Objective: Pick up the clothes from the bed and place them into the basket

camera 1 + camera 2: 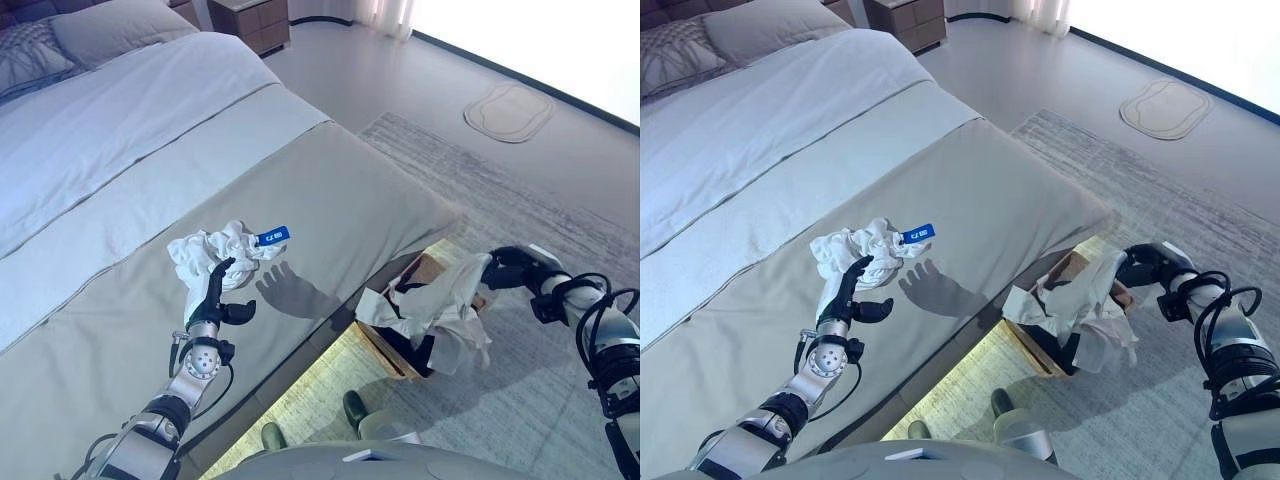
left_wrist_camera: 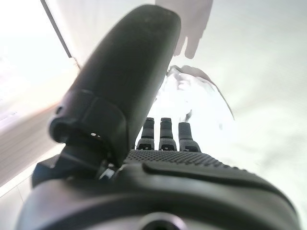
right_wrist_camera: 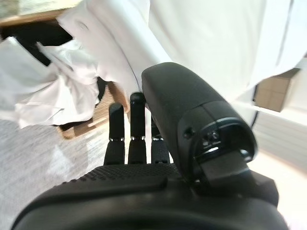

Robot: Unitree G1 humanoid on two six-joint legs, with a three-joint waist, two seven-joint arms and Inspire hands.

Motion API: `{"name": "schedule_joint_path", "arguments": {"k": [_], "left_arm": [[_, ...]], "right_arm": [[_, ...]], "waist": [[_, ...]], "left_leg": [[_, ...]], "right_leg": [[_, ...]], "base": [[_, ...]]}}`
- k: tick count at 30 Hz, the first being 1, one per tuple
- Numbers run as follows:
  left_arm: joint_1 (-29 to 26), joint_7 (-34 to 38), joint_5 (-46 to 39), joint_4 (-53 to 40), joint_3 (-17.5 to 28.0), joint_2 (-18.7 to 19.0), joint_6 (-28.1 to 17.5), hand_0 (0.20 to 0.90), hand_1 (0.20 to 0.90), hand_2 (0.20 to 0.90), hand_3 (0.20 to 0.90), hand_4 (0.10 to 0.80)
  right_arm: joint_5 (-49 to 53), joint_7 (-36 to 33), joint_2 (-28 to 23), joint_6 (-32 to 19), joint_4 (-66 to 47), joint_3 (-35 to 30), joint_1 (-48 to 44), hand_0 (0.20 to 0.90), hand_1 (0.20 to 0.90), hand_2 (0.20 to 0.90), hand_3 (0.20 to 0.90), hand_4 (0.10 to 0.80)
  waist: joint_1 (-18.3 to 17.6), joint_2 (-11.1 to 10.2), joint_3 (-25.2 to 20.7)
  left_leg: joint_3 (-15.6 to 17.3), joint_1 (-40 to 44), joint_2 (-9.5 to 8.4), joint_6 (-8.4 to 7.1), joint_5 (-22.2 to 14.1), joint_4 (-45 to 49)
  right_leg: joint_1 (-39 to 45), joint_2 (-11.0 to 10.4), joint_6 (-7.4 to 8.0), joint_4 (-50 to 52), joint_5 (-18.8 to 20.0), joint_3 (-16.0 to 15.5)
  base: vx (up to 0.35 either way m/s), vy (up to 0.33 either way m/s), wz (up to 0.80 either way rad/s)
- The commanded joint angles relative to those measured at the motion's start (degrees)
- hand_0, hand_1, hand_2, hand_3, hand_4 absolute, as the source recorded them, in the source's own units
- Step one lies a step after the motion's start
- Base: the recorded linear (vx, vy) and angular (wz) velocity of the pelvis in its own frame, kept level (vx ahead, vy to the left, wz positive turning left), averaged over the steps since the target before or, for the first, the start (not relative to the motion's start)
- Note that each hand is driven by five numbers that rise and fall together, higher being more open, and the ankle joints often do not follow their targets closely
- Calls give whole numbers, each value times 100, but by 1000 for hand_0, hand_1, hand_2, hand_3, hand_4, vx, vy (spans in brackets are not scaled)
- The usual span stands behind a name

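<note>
A crumpled white garment (image 1: 215, 250) with a blue tag (image 1: 272, 236) lies on the grey bed cover (image 1: 340, 190) near the bed's front edge. My left hand (image 1: 212, 300) is open, its fingertips at the garment's near side; it also shows in the left wrist view (image 2: 165, 134), fingers straight toward the white cloth (image 2: 201, 91). A brown basket (image 1: 385, 352) stands on the floor beside the bed, with white clothes (image 1: 435, 305) heaped in it and hanging over its rim. My right hand (image 1: 505, 268) is just starting to open just right of the basket, with the end of a white garment still in it (image 3: 132, 129).
The bed runs from the near left to the far left, with pillows (image 1: 110, 25) at its head. A wooden bedside cabinet (image 1: 255, 20) stands behind it. A grey rug (image 1: 540, 340) lies under the basket. A flat oval mat (image 1: 510, 110) lies on the far floor.
</note>
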Motion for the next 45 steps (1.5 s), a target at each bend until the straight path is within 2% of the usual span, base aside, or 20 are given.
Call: {"name": "schedule_joint_path", "arguments": {"k": [1,3,9,13,15,21,26,28,34,42,45], "left_arm": [[-420,200,64,-389,49,272,-336,900,900,900,900,800],[-370,226,63,-376,47,280,-392,900,900,900,900,800],[-286,266,39,-393,106,277,-480,900,900,900,900,800],[-270,270,28,-358,143,256,-481,900,900,900,900,800],[-231,317,15,-370,90,255,-445,900,900,900,900,800],[-159,469,54,-249,126,262,-524,900,900,900,900,800],[-40,567,5,-248,205,306,-592,900,900,900,900,800],[-1,621,-38,-295,234,293,-610,900,900,900,900,800],[-47,731,-2,-644,229,197,-533,900,900,900,900,800],[-155,685,15,-1176,55,370,-484,900,900,900,900,800],[-269,591,-6,-1272,-5,440,-473,900,900,900,900,800]], "right_arm": [[-445,-421,-457,-674,-155,-191,-521,900,900,900,900,800],[-807,-617,-546,-699,-159,-166,-561,900,900,900,900,800],[-596,-1013,-615,-716,-396,-183,-639,900,900,900,900,800],[-1206,-1384,-508,-124,-458,-204,-757,900,900,900,900,800],[-1393,-1480,-560,-173,-346,-30,-935,900,900,900,900,800],[-1078,-1881,-475,-67,-74,323,-1666,900,900,900,900,800],[-1201,-2438,-326,-170,-436,501,-2080,900,900,900,900,800],[-1741,-2675,-248,-305,-670,693,-2326,900,900,900,900,800],[-2578,-2842,83,-54,-1198,1550,-3132,900,900,900,900,800],[-2117,-2401,267,-46,-719,2530,-4182,900,900,900,900,800],[-1712,-2567,321,-77,-463,2690,-4442,900,900,900,900,800]], "waist": [[213,-223,-378],[236,-223,-364],[317,-220,-344],[394,-219,-336],[504,-221,-308],[781,-211,-235],[966,-172,-222],[1066,-159,-205],[1380,-168,10],[1818,-109,485],[1965,-40,728]], "left_leg": [[-297,155,-87,93,-401,95],[-305,142,-90,95,-395,95],[-407,133,-118,97,-378,79],[-475,105,-146,98,-379,86],[-573,78,-165,101,-347,68],[-856,-8,-239,111,-287,38],[-1067,-65,-325,106,-254,15],[-1154,-111,-361,108,-230,15],[-1369,-355,-461,147,-164,78],[-1631,-715,-604,221,-156,361],[-1760,-914,-673,247,-137,509]], "right_leg": [[-407,-39,28,738,33,-170],[-405,-47,33,734,37,-180],[-361,-71,36,707,36,-240],[-339,-86,32,717,1,-297],[-322,-88,14,714,-9,-356],[-257,-141,-24,715,-64,-581],[-202,-172,-34,651,-59,-717],[-196,-185,-39,643,-76,-783],[-311,-223,-73,625,-86,-914],[-527,-340,-156,900,-205,-1242],[-664,-363,-201,1092,-277,-1368]], "base": [[0,0,0],[0,0,0],[6,3,2],[17,9,10],[5,7,9],[6,4,18],[22,9,16],[25,13,16],[-59,3,20],[-79,21,25],[-112,19,34]]}}
